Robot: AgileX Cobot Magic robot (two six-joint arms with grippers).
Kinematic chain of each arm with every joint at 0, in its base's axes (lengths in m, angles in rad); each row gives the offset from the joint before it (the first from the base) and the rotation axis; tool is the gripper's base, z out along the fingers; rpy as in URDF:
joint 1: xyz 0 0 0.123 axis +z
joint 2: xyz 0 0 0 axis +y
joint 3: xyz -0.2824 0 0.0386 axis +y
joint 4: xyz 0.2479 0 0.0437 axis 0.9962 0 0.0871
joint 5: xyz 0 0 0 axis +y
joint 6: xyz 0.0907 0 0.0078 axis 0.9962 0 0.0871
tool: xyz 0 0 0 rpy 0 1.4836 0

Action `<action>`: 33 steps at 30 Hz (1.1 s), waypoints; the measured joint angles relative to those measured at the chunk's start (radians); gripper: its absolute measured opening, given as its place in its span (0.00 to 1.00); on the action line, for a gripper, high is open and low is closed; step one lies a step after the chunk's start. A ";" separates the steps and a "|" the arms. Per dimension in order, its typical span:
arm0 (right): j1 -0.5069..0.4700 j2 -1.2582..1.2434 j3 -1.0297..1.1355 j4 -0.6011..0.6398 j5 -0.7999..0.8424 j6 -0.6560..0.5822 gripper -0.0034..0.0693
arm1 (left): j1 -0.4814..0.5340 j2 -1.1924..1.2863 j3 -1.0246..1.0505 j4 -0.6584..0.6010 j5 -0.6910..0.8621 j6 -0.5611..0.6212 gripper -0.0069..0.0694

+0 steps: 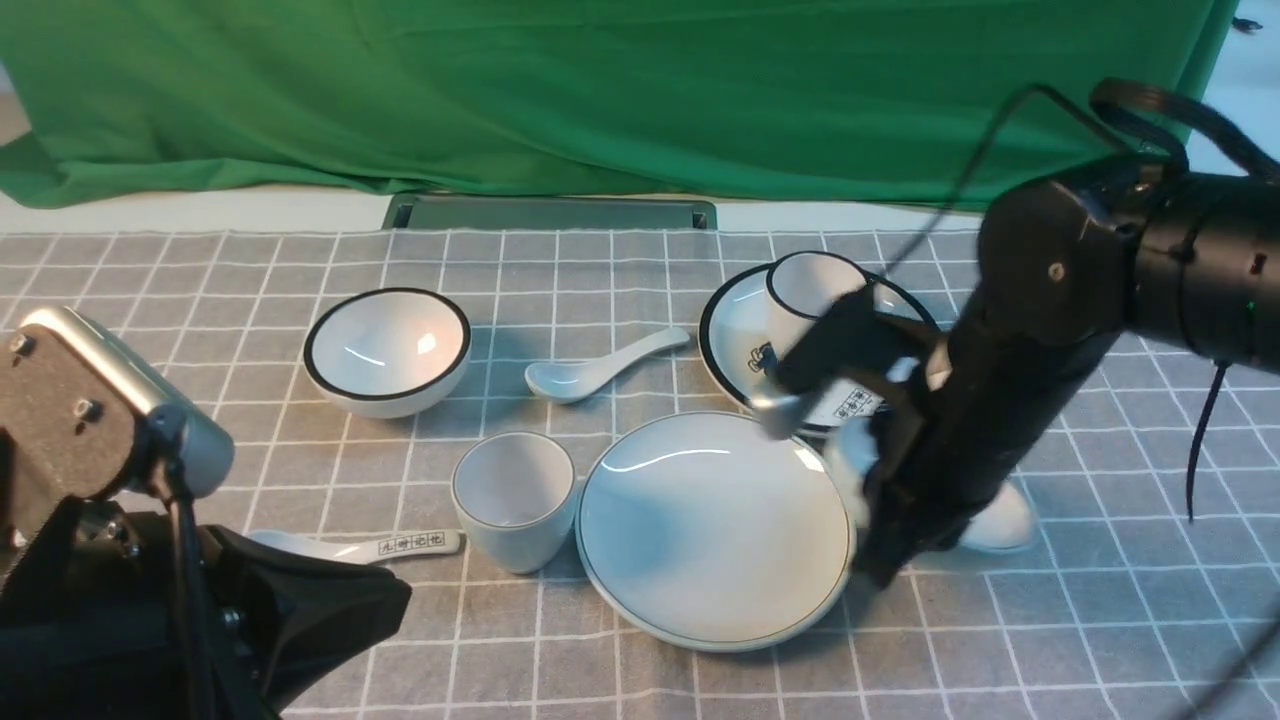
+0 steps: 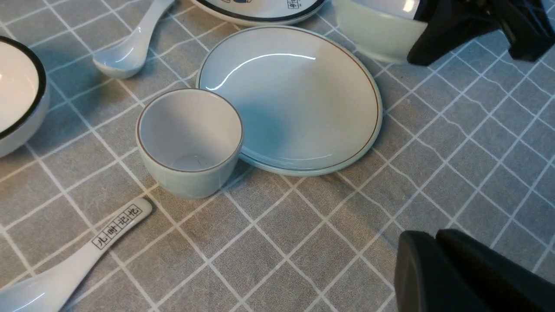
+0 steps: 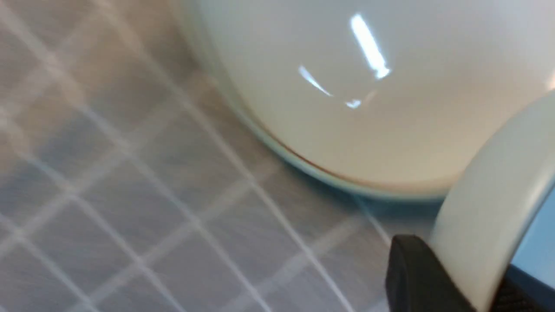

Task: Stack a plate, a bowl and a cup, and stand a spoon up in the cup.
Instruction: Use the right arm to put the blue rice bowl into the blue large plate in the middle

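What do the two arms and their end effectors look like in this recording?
Right arm: thick, glossy black rounded segments, black cables looping overhead, a tiny green light. Its end effector fingers are black. Left arm: black, topped by a silver housing with screws.

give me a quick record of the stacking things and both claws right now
plate: bare, nothing on it
bowl: at the plate's right edge, rim pinched by the right claw
cup: upright, empty, close on the plate's left
spoon: lying flat beyond the cup
left claw: shut, holding nothing
stacked so far: the black-rimmed cup on the black-rimmed plate
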 joint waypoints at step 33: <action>0.113 0.263 -0.185 -0.035 -0.020 0.119 0.70 | 0.000 0.002 -0.001 -0.018 0.010 -0.003 0.11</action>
